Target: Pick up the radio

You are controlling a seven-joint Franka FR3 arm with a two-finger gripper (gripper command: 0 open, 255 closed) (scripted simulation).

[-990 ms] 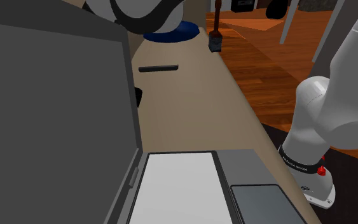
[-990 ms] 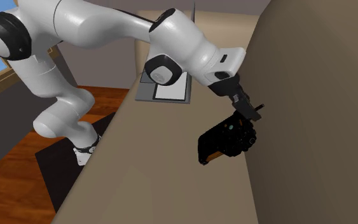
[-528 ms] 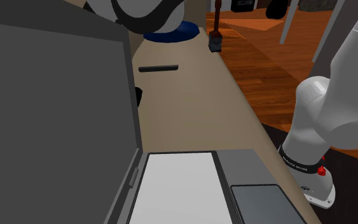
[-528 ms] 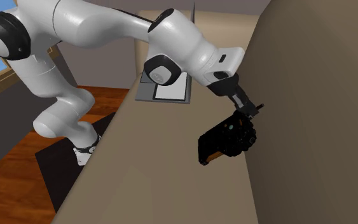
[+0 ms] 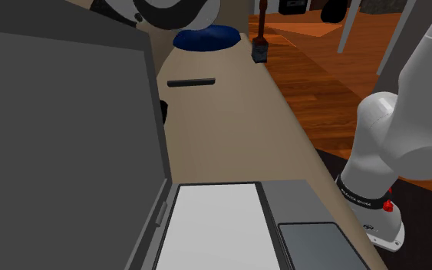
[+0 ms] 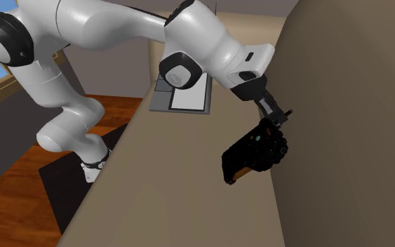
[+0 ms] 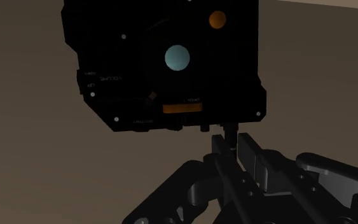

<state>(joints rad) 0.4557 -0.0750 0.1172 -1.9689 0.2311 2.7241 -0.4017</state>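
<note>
The radio is a black box with an orange strip, tilted on the tan tabletop close to the wall. In the wrist view its face shows a pale blue round dial and an orange dot. My black gripper comes down onto the radio's upper end from the white arm. In the wrist view the gripper is shut, with its fingers pinching a thin black stub that sticks out of the radio's edge.
A brown wall rises right beside the radio. A grey open case with a white sheet lies near the stand, and its raised lid blocks much of the shoulder view. Farther along the table lie a black bar and a blue disc.
The fingers have closed from wide apart onto the radio's thin stub. Hand and radio have shifted slightly up and to the second exterior view's right.
</note>
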